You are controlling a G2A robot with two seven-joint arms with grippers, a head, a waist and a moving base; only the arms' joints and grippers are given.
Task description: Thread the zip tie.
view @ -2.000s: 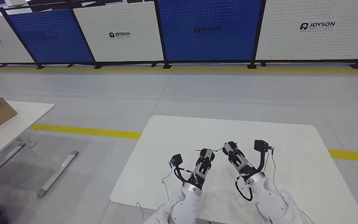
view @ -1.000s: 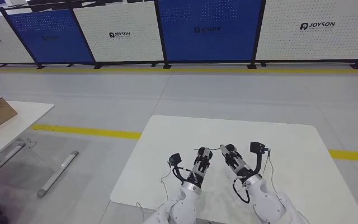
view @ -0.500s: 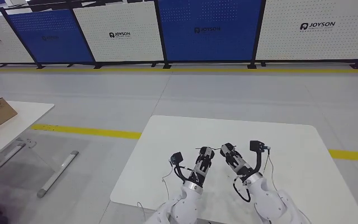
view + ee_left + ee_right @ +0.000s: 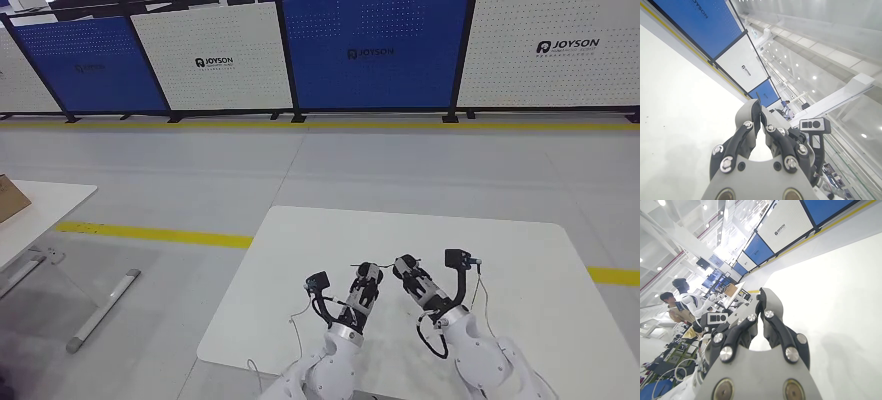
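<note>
Currently, over the white table (image 4: 500, 240), near its middle, the left gripper (image 4: 368, 272) is angling toward 1 and the right gripper (image 4: 403, 265) toward 11, tips nearly meeting. The left is pinching the black zip tie (image 4: 758, 97); the right, likewise clamped, is seemingly gripping its other end.

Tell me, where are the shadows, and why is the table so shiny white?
Left wrist view: the table looks washed nearly blank, with a soft grey shadow beside the left gripper. Right wrist view: ceiling lights glare, and a faint shadow lies beside the right gripper.
</note>
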